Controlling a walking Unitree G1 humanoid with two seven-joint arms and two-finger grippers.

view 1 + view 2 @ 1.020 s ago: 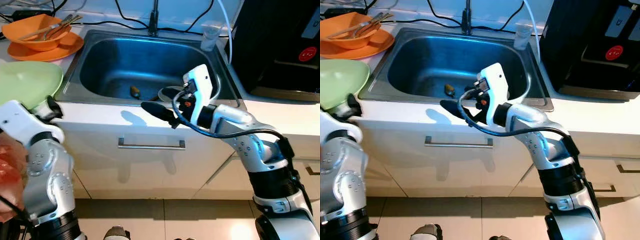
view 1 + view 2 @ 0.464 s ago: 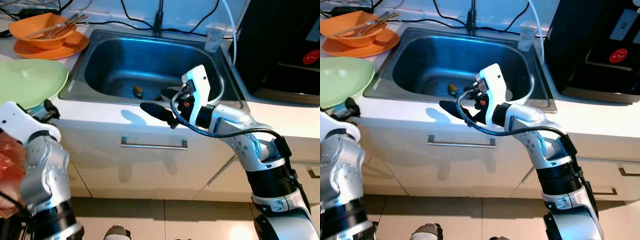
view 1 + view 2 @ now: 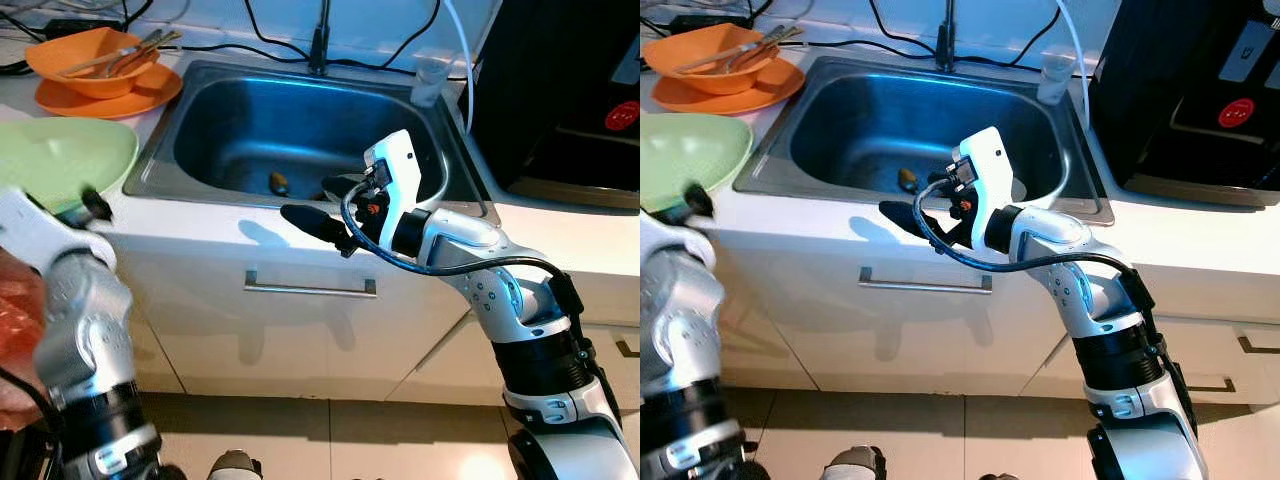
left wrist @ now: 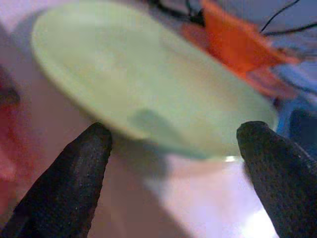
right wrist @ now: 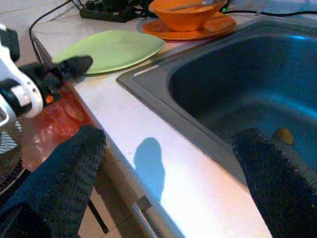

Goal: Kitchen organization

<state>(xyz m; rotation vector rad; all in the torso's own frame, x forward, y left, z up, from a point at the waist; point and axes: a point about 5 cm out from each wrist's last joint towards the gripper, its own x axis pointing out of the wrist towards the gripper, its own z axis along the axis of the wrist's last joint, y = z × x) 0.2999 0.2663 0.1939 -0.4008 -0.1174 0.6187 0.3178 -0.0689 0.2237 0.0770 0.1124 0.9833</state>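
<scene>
Left wrist view gives you the pale green plate (image 4: 148, 94) close up: round, shallow, blurred, lying flat on the white desk (image 3: 200, 225) near its front edge, left of the sink (image 3: 160, 165). Your left tool (image 4: 173, 163) has its two black fingers spread wide, one to each side of the plate's near rim, with nothing clasped between them. The left arm (image 3: 75, 310) is bent upward from the lower left, its wrist at the desk's front edge.

Your right tool (image 5: 168, 183) is likewise released, fingers well apart, held over the desk's front edge in front of the sink; that arm (image 3: 470, 260) reaches in from the right with the elbow bent.

You can count one green plate, one orange bowl (image 3: 85, 55) holding utensils on one orange plate (image 3: 120, 95) at the desk's back left, and one small brownish object (image 3: 278, 183) on the sink floor.
</scene>
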